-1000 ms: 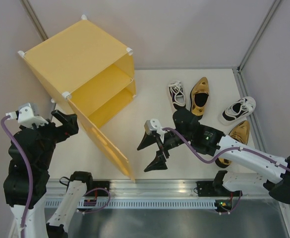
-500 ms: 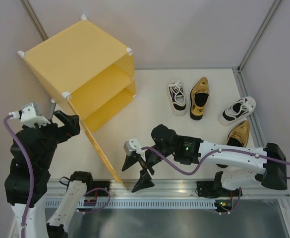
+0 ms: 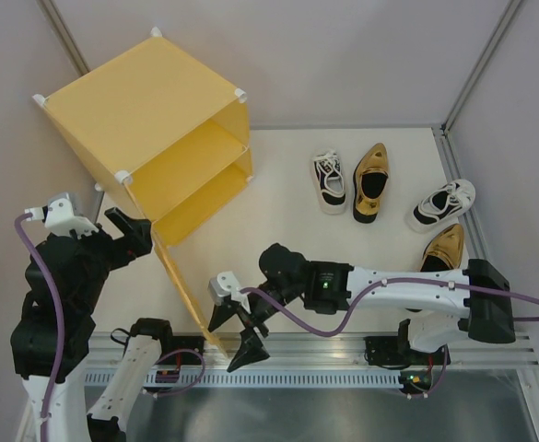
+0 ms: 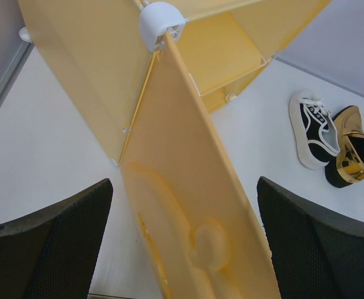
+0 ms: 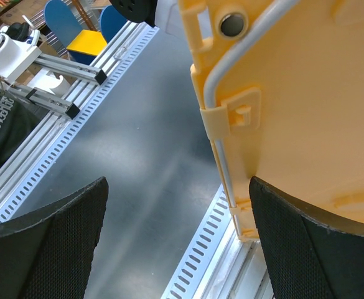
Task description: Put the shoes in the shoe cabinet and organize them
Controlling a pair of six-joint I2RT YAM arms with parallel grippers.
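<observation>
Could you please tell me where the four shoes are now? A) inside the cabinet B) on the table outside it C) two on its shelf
B: the left sneaker, right sneaker, left gold slip-on and right gold slip-on lie on the table, outside the cabinet.

Shoe cabinet door [image 5: 306, 93] edge between wide-apart fingers [image 5: 45, 243] of right end effector [image 5: 177, 187], slotted rail [image 5: 194, 268] below

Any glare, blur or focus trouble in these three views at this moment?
Top external: even, soft light, sharp all over, small highlights on the gold slip-on. Left wrist: the cabinet door sits close to the lens and looks soft at its near end; the sneaker behind is crisp. Right wrist: door edge sharp, fingers dark with little detail.
</observation>
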